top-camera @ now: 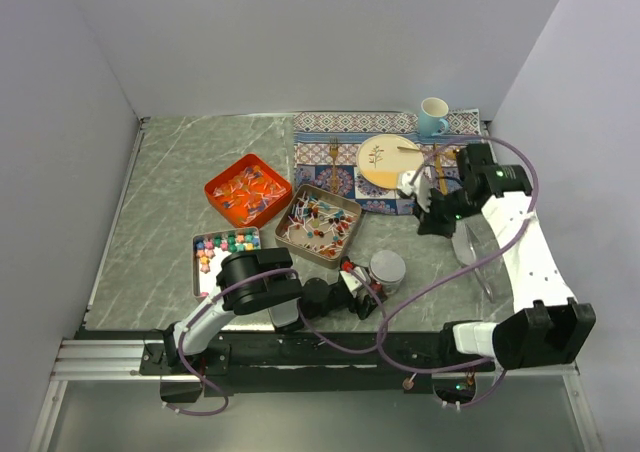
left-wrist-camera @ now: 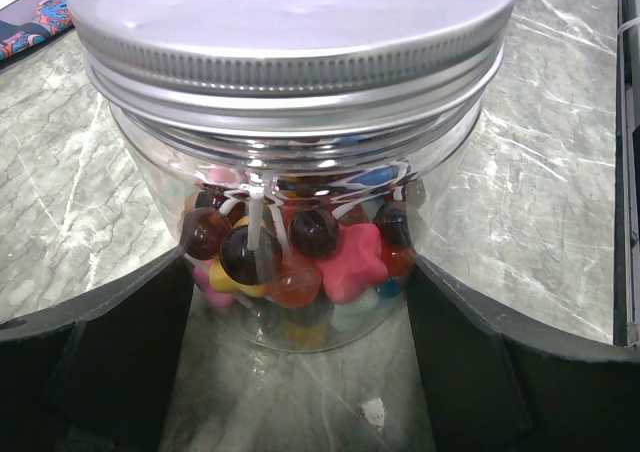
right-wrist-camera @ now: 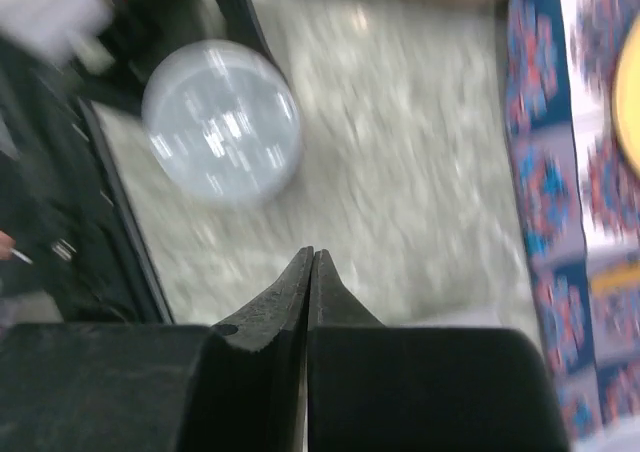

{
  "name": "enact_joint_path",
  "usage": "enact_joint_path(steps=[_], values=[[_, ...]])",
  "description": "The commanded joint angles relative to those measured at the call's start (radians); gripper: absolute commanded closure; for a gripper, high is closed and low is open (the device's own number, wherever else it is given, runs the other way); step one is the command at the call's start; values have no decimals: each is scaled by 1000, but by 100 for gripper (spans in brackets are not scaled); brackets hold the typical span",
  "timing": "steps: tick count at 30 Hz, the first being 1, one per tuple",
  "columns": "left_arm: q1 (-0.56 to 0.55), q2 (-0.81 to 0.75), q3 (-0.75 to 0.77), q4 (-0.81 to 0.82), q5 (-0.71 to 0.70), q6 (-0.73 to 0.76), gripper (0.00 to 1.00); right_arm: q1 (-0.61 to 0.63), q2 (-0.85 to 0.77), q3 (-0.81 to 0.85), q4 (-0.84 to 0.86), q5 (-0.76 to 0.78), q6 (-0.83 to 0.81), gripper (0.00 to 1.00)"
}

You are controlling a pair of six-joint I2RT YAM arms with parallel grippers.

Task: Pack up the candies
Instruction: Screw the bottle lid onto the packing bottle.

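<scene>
A clear jar with a silver screw lid stands on the table near the front. In the left wrist view the jar holds round lollipops and chunky pink, yellow and blue candies. My left gripper has its fingers against both sides of the jar's base. My right gripper is shut and empty above the table, beyond the jar; in its own blurred view its tips are pressed together and the jar lid shows below. More candies lie in three trays.
An orange tray of slim wrapped pieces, a metal tin of sweets and a small tray of chunky lumps sit left of the jar. A patterned mat with a plate and a mug lies behind. A scoop is on the right.
</scene>
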Motion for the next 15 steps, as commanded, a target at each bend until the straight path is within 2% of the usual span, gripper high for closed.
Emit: enact_joint_path(steps=[1,6,13,15], values=[[-2,87,-65,-13,26,-102,99,162,76,89,6,-143,202,100],[-2,88,-65,-7,15,-93,99,274,116,24,67,-128,235,100],[-5,96,-60,-1,-3,-88,99,362,129,-302,214,-36,224,100],[-5,99,-59,-5,-5,-85,99,366,118,-345,266,-8,230,100]])
